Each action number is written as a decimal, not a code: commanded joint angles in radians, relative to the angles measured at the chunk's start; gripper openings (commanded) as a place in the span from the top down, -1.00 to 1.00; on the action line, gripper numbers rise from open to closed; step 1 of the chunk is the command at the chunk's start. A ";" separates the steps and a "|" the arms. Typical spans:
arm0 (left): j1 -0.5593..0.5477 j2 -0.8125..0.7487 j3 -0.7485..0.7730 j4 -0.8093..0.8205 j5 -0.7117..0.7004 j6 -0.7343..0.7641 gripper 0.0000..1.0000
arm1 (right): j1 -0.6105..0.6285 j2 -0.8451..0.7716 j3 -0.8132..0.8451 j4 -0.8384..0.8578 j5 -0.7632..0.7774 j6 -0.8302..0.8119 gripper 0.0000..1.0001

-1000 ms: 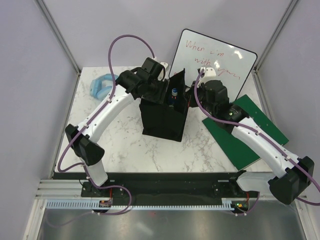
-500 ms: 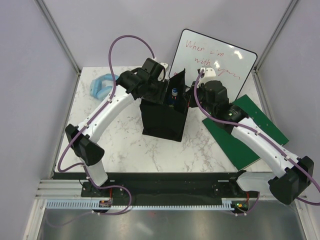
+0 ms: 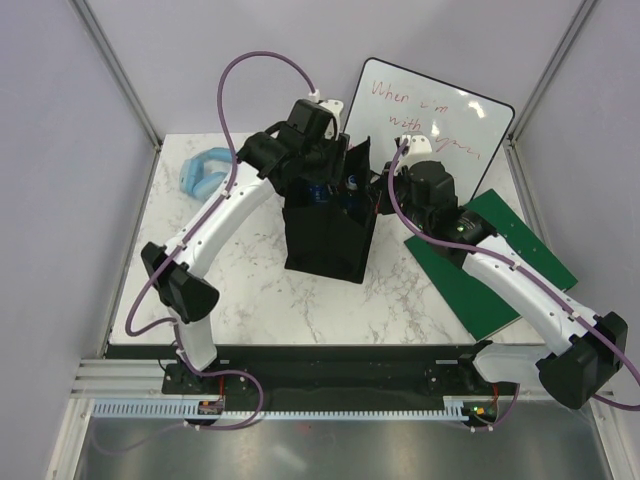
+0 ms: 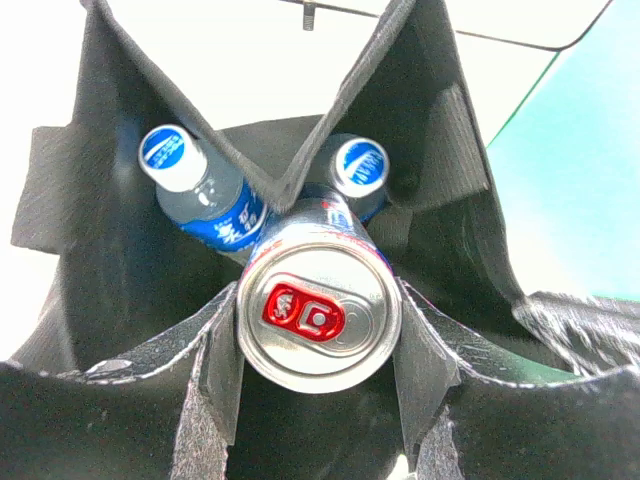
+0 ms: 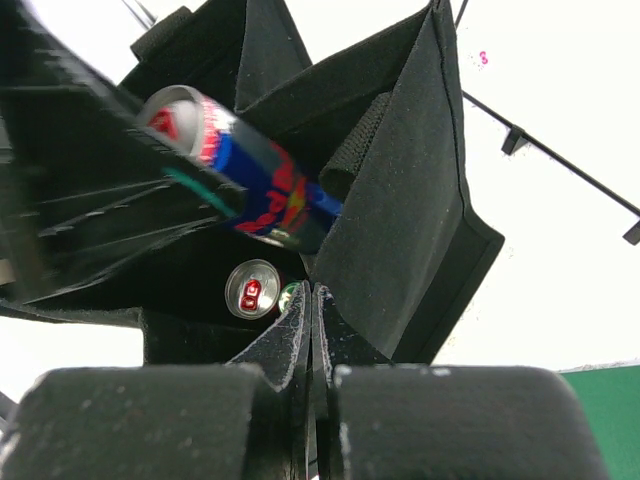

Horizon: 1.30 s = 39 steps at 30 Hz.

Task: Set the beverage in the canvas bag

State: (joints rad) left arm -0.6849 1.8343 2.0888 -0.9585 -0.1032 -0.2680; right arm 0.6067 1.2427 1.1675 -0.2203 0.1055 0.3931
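Marble-look table, plain booth.
Pale lilac walls on 3 sides of table, metal posts at its far corners; whiteboard leans at table's back edge; slotted rail along near edge.

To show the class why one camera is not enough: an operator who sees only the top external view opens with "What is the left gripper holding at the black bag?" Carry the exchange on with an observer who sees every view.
Observer: The left gripper clamps a can, silver-topped with a red tab, at the mouth of the canvas bag.
Operator: Is anything inside yet?
Observer: Two blue-capped bottles stand in it, as the left wrist view shows.
Operator: And what is the right gripper doing?
Observer: The right gripper is shut on the bag's fabric rim; its view also shows a second can lower inside.
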 commanded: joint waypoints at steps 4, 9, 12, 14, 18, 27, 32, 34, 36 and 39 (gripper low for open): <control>-0.002 0.083 0.030 0.124 -0.044 0.055 0.95 | 0.007 -0.020 -0.009 0.044 -0.020 0.009 1.00; -0.002 0.095 -0.001 0.145 -0.061 0.059 0.95 | 0.005 -0.023 -0.012 0.044 -0.021 0.007 1.00; -0.002 0.095 -0.033 0.147 -0.069 0.052 0.95 | 0.005 -0.023 -0.012 0.044 -0.018 0.007 1.00; -0.002 0.098 -0.062 0.152 -0.078 0.050 0.95 | 0.005 -0.023 -0.011 0.044 -0.020 0.003 1.00; -0.002 0.120 -0.098 0.162 -0.079 0.052 0.95 | 0.005 -0.023 -0.008 0.045 -0.021 0.006 1.00; -0.002 0.155 -0.147 0.176 -0.096 0.044 0.95 | 0.005 -0.026 -0.015 0.047 -0.017 0.003 1.00; -0.002 0.163 -0.176 0.176 -0.090 0.042 0.88 | 0.005 -0.028 -0.020 0.052 -0.015 0.003 1.00; -0.002 0.160 -0.176 0.175 -0.082 0.044 0.55 | 0.005 -0.026 -0.020 0.052 -0.015 0.003 1.00; -0.002 0.157 -0.176 0.170 -0.079 0.049 0.19 | 0.005 -0.026 -0.020 0.052 -0.017 0.006 1.00; -0.002 0.143 -0.174 0.161 -0.076 0.049 -0.10 | 0.005 -0.026 -0.020 0.052 -0.015 0.006 1.00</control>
State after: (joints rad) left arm -0.6914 2.0006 1.9133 -0.8303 -0.1509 -0.2413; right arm 0.6067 1.2423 1.1542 -0.1932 0.1020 0.3935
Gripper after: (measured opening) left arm 0.594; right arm 0.010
